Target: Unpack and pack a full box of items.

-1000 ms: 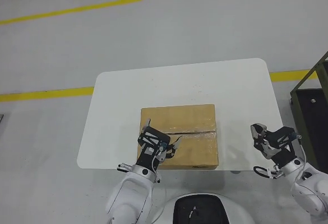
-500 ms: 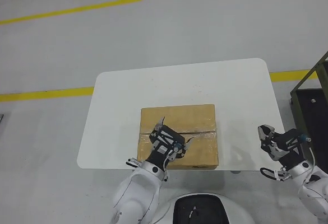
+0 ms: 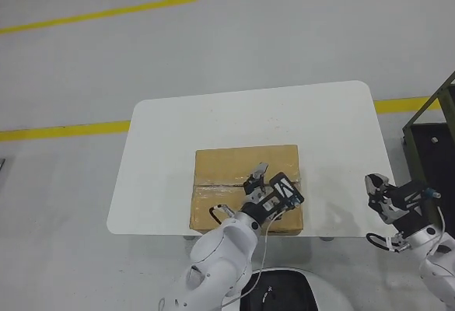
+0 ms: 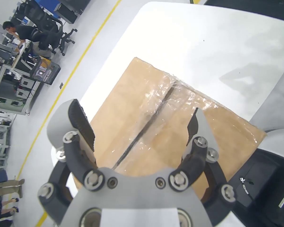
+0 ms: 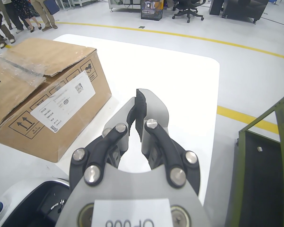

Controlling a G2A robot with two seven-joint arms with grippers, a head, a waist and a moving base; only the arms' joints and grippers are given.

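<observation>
Top view shows you the taped box [image 3: 227,167] at the near middle of the surface [image 3: 320,124]. The left gripper [image 4: 135,111] is over the box, jaws spread wide. The right gripper [image 5: 139,100], jaws closed and empty, is at the near right corner, with a green-framed rack [image 3: 445,163] beyond.

Brown cardboard box [image 3: 246,189] flat on white table [image 3: 173,140], near front edge; flaps shut, clear tape over seam.
</observation>
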